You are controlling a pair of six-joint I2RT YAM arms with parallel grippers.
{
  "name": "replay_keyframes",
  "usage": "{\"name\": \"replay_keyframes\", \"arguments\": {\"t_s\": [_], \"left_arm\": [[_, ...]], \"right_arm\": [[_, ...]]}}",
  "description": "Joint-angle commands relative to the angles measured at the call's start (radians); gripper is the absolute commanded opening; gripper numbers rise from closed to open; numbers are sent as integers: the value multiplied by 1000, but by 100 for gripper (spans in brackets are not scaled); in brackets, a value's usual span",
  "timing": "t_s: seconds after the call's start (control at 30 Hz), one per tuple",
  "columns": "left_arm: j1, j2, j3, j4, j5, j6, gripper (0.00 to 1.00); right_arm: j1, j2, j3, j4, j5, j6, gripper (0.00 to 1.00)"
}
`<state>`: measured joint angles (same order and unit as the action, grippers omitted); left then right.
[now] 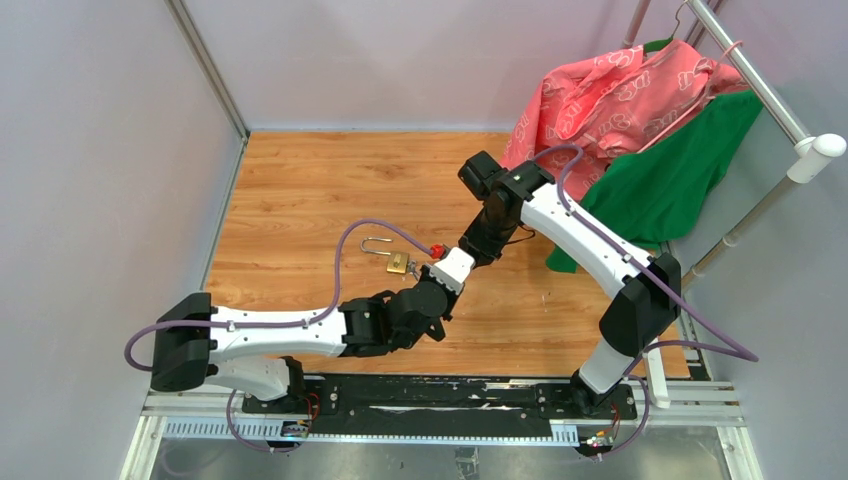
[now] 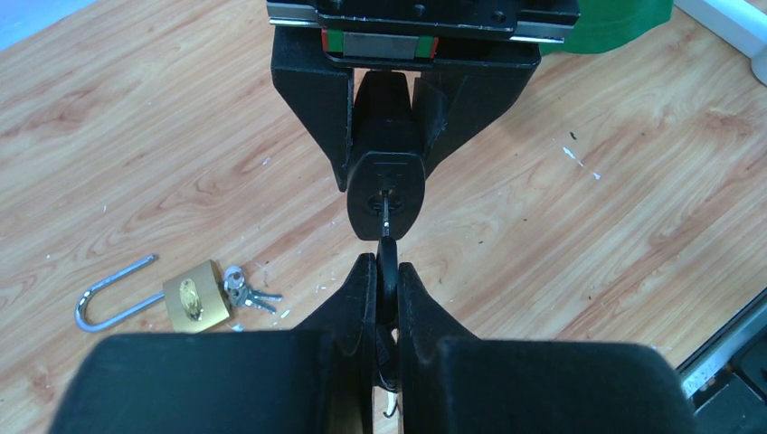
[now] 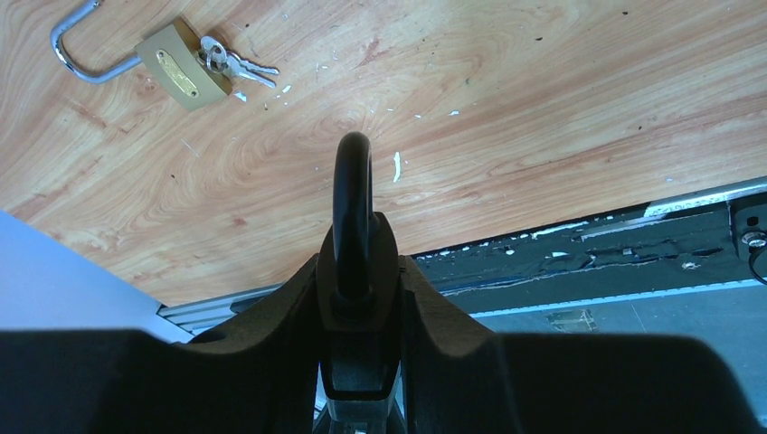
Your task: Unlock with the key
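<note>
The left hand [image 2: 387,271] is clenched on the black head of the key [image 2: 387,246]. The key's blade sits in the keyhole of the black padlock [image 2: 386,185] at the hand's 12 o'clock. The right hand [image 3: 356,271] grasps that padlock by its body. Seen from above, a brass padlock [image 1: 398,263] with small keys [image 2: 249,295] lies on the worktop [image 1: 300,190] at the hands' 10 o'clock.

Brown wood counter [image 1: 300,190], tiny white specks on it; plain pale walls [image 1: 400,60] at left and back; white pole rack [image 1: 820,150] at right; pink cloth [image 1: 610,95] and green cloth [image 1: 680,180] hang there; black strip [image 1: 450,390] along near edge; soft even light
</note>
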<state>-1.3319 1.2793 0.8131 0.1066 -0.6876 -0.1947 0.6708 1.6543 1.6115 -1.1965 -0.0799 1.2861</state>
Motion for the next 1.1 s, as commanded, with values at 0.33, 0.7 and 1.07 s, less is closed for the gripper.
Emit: {"name": "replay_keyframes", "arguments": {"t_s": [0.33, 0.7, 1.07], "left_arm": [[-4, 51, 79, 31, -65, -27, 0], [-3, 119, 124, 67, -99, 22, 0], [69, 159, 125, 145, 2, 85, 0]], "right_arm": [[58, -4, 11, -21, -37, 21, 0], [77, -34, -8, -19, -35, 20, 0], [85, -56, 0, -46, -21, 11, 0]]}}
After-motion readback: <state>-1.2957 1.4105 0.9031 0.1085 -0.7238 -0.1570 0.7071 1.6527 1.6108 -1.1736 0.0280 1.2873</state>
